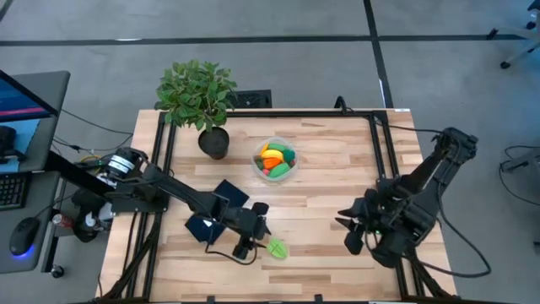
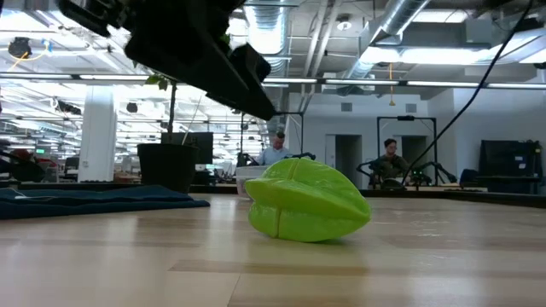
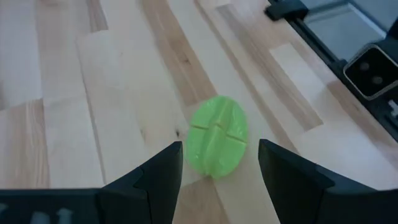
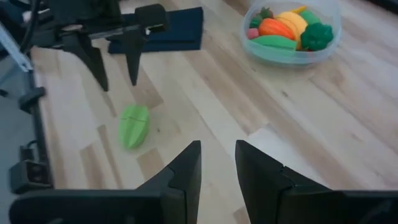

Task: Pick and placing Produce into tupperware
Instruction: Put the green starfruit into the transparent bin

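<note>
The ridged green star fruit [image 1: 278, 248] lies loose on the surface at six o'clock from the tupperware [image 1: 277, 160], probably light, hard and slick, so the spread, empty left claw [image 3: 221, 160] should pinch across its narrow middle.

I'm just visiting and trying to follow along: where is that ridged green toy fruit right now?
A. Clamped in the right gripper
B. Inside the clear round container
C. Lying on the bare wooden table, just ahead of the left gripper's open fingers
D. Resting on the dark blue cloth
C: the green toy fruit lies on the wood in front of the left gripper, untouched, apart from the container.
</note>
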Robot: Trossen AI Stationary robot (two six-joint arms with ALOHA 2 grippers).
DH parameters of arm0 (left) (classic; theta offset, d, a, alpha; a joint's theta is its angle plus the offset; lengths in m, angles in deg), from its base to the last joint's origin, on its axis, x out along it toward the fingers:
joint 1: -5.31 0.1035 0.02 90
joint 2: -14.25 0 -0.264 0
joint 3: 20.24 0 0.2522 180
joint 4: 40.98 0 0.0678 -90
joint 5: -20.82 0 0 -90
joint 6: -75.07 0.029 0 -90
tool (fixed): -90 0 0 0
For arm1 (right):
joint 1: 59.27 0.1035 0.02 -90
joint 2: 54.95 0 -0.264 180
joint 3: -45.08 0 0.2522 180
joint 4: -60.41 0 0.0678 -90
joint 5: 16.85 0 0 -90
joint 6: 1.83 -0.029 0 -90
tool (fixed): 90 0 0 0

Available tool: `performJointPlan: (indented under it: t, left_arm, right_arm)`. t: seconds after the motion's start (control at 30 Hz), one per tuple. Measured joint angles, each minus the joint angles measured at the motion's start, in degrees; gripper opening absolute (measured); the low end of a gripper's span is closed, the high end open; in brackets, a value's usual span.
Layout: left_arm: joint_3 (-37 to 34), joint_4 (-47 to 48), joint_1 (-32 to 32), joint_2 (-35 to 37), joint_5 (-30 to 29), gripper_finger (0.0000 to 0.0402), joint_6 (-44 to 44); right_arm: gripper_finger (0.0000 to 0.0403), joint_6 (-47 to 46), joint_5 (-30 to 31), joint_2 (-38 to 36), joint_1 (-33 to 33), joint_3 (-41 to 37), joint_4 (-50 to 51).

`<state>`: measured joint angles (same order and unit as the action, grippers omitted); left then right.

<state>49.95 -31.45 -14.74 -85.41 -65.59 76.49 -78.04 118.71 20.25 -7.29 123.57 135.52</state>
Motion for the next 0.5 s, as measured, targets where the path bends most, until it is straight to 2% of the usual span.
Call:
performJointPlan:
  t: [0.17, 0.33, 0.5]
  left_arm:
    - [0.8, 2.4, -0.6, 0.0, -2.4, 0.0224, 1.1]
    - [0.8, 1.6, -0.6, -0.9, -2.4, 0.0257, 0.8]
    - [0.8, 1.5, -1.0, -2.1, -2.3, 0.0270, 0.8]
  right_arm:
    - [0.0093, -3.3, 2.2, 0.1, 3.6, 0.0, 0.1]
    - [0.0093, -4.1, 4.2, 0.1, 5.4, 0.0, -0.2]
    - [0.0093, -6.3, 4.2, 0.1, 6.5, 0.0, -0.5]
